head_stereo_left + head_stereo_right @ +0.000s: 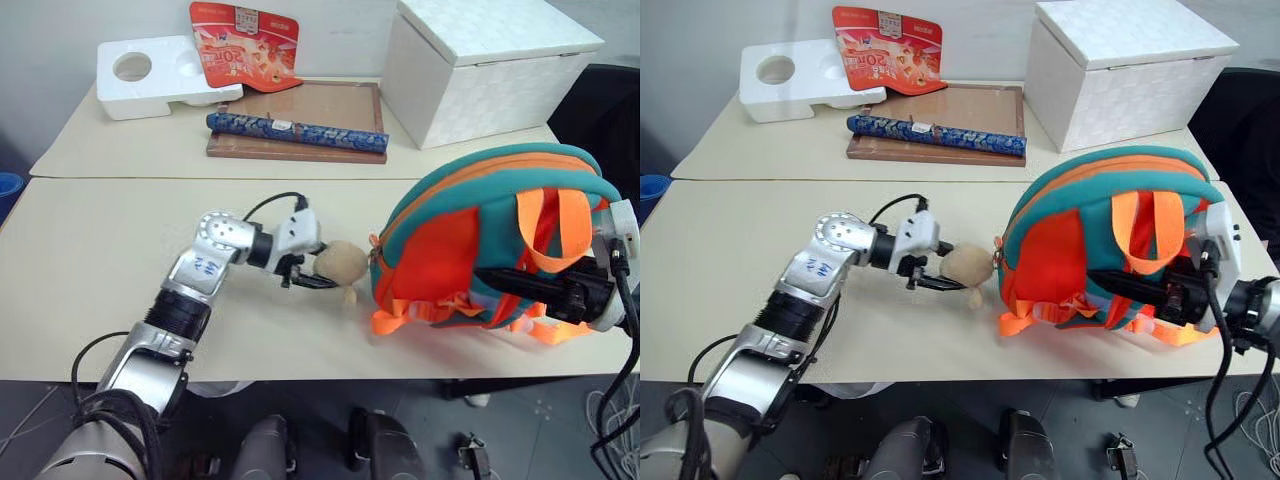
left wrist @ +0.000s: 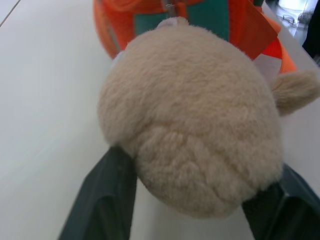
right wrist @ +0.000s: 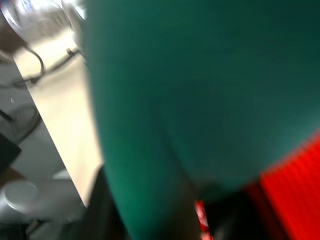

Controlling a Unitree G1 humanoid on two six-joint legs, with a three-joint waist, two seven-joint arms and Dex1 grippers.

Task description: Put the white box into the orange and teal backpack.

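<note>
While head views show left hand (image 1: 322, 272) at plush toy (image 1: 340, 263) | wrist: fingers straddle it, spread | right hand (image 1: 490, 275) against backpack (image 1: 470, 215), grip unclear

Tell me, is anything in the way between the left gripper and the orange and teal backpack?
Yes. The tan plush toy sits inside the open left gripper, beside the backpack, so the gripper meets the toy first.

Silver jointed left arm (image 1: 190, 290) with blue markings, black cables, white wrist, black-fingered left hand (image 1: 312, 272).
</note>
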